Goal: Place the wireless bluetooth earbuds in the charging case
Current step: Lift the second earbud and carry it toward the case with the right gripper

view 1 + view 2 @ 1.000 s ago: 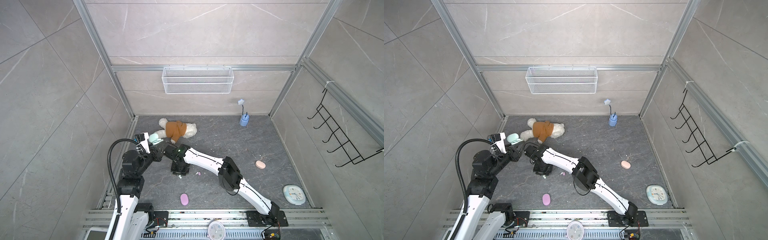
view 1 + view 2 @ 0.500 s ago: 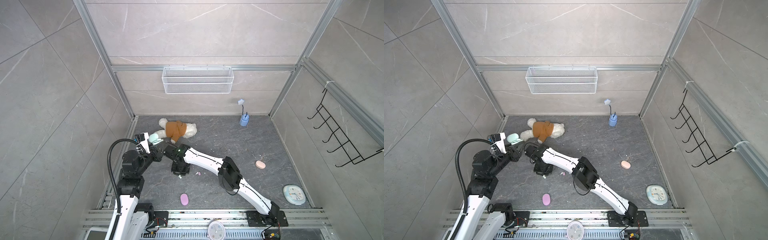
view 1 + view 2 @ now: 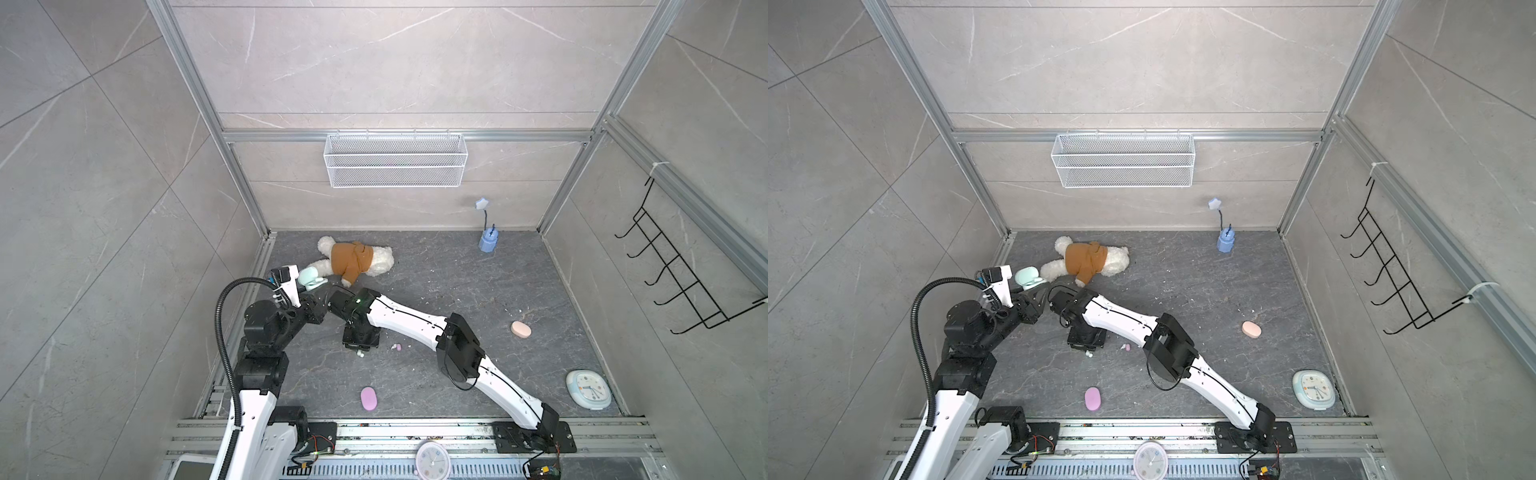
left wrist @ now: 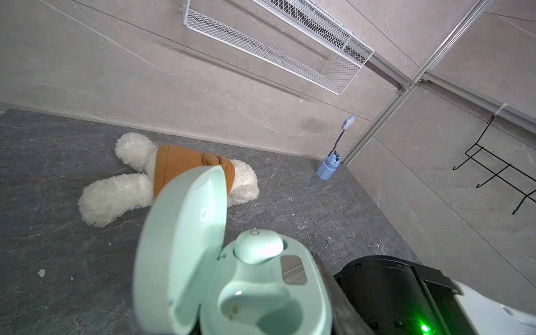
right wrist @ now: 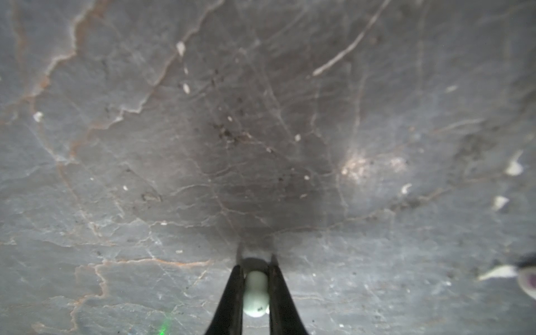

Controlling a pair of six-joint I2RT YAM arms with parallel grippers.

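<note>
My left gripper (image 3: 311,290) is shut on the base of a mint green charging case (image 4: 298,261), held above the floor at the left with its lid (image 4: 185,246) open. One mint earbud (image 4: 258,246) sits in a slot of the case; the other slot (image 4: 261,313) is empty. On the dark floor my right gripper (image 5: 255,261) points straight down, shut on a second mint earbud (image 5: 255,293). Both top views show that gripper (image 3: 360,352) near the floor's middle. A lilac earbud (image 3: 398,347) lies just to its right.
A closed lilac case (image 3: 369,399) lies near the front rail and a peach case (image 3: 520,329) at the right. A plush bear (image 3: 353,259), a blue lamp (image 3: 488,241) and a pale blue clock (image 3: 588,388) are on the floor. White specks of debris are scattered about.
The right gripper's jaws have closed on the mint earbud on the floor. Both arms have otherwise stayed where they were.
</note>
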